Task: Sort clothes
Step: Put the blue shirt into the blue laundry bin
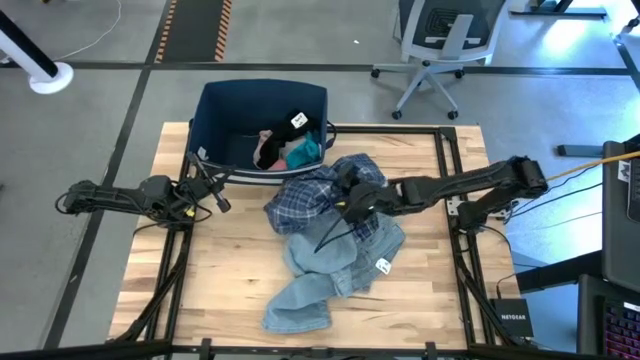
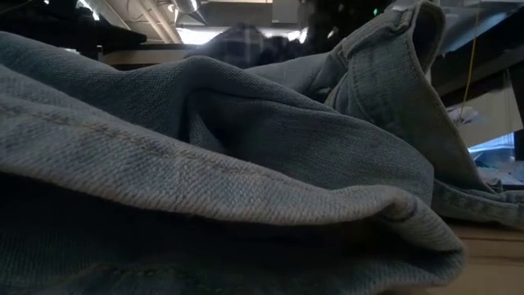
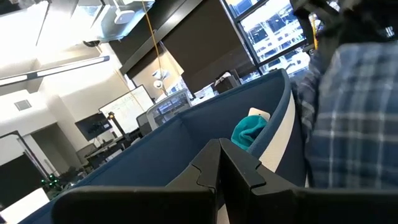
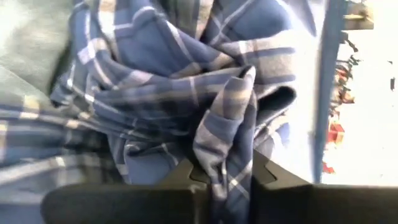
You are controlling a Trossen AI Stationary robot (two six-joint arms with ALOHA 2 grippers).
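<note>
A blue plaid shirt hangs bunched in the air over the table's middle, above light-blue denim jeans, which spread toward the near edge and fill the low view. My right gripper is over the shirt's right part and shut on it. A dark navy bin at the far edge holds white, pink and black pieces and a small teal item. My left gripper waits shut and empty at the left, near the bin. My right gripper pinches a raised fold of the plaid shirt between its two fingers; the cloth is doubled over there. The fingers come from the table's right, slanting down. The fold stands up between them, and the rest of the shirt hangs bunched below.
The bin's near wall stands right in front of my left gripper. A black frame runs around the wooden table. Bare wood shows at the near left. An office chair stands beyond the far edge.
</note>
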